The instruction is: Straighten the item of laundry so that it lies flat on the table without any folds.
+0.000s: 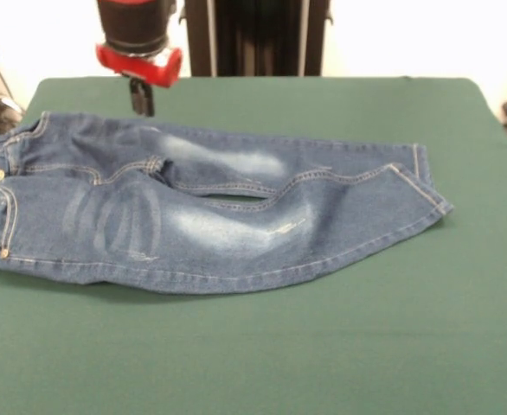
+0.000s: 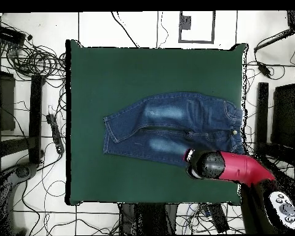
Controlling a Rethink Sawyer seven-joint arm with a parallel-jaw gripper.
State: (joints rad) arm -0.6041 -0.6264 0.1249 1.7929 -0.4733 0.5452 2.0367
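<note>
Two legs of the small blue jeans (image 1: 210,212) lie nearly flat on the green tabletop (image 1: 323,346) just below the pincer (image 1: 141,97), which is shut, so it should drop gently at the waistband and smooth outward.

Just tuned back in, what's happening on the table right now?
The jeans are spread out on the green table, both legs extended and lying close together, waistband toward one edge. They look mostly flat, with slight rumpling near the crotch. The end effector hangs over the far side of the jeans near the waist; it is shut and clear of the denim.
</note>
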